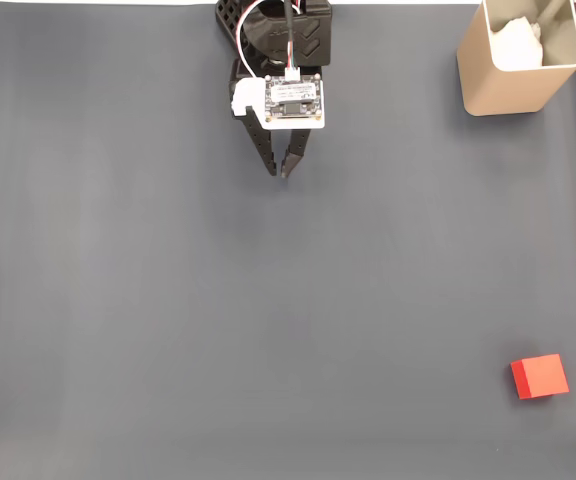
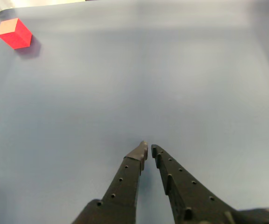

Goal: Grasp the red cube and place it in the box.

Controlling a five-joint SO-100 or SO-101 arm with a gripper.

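The hand (image 1: pixel 280 170) hangs at the top of the fixed view, fingers pressed nearly together, pinching nothing. From it the red cube (image 1: pixel 539 377) lies well off, down and to the right on the dark worktop (image 1: pixel 168 320); in the wrist view it sits far upper left (image 2: pixel 15 33), apparently turned corner-on. The box (image 1: pixel 513 70) stands top right.

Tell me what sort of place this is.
Probably a tabletop test bench for a small robot arm: a plain dark grey mat, a lone red cube, a tan box, and the arm's shut gripper with an exposed circuit board.
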